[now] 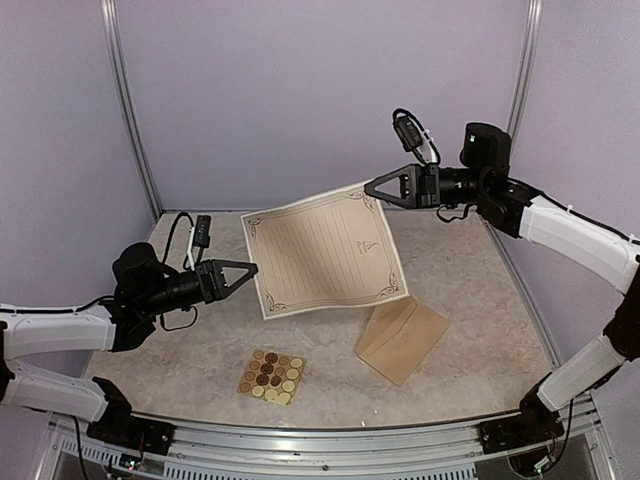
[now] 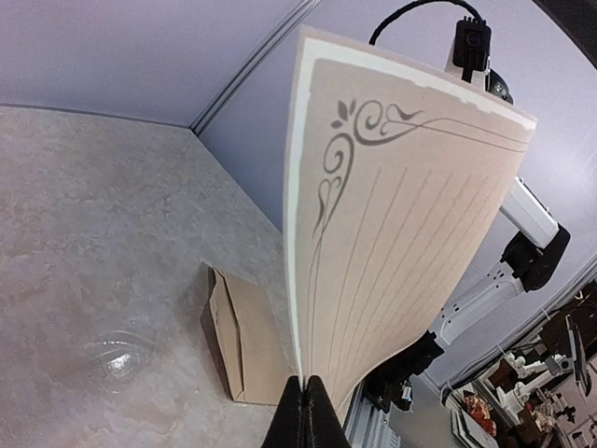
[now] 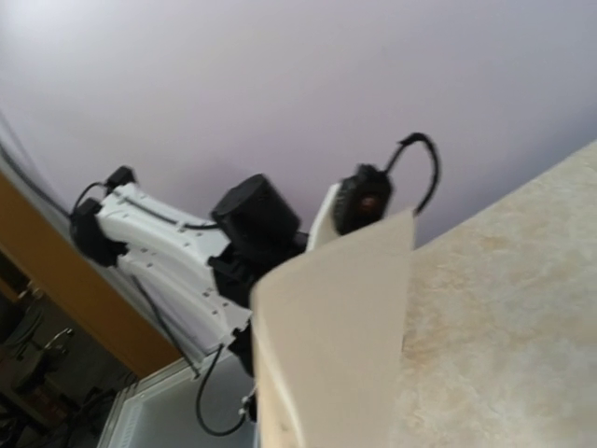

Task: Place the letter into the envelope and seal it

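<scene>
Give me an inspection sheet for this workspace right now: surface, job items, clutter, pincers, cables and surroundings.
Surface: pale marbled table.
Job's things: letter held in the air, printed side up, between both pincers; envelope lies flat on the table towards the right, apart from the letter.
Clutter: sticker sheet near the front edge, left of the envelope.
Pincers: left pincer shut on the letter's left edge; right pincer shut on its far right corner.
Cables: black cables loop loosely at each wrist camera.
Surroundings: lilac walls, metal frame posts; assorted objects seen beyond the frame.
</scene>
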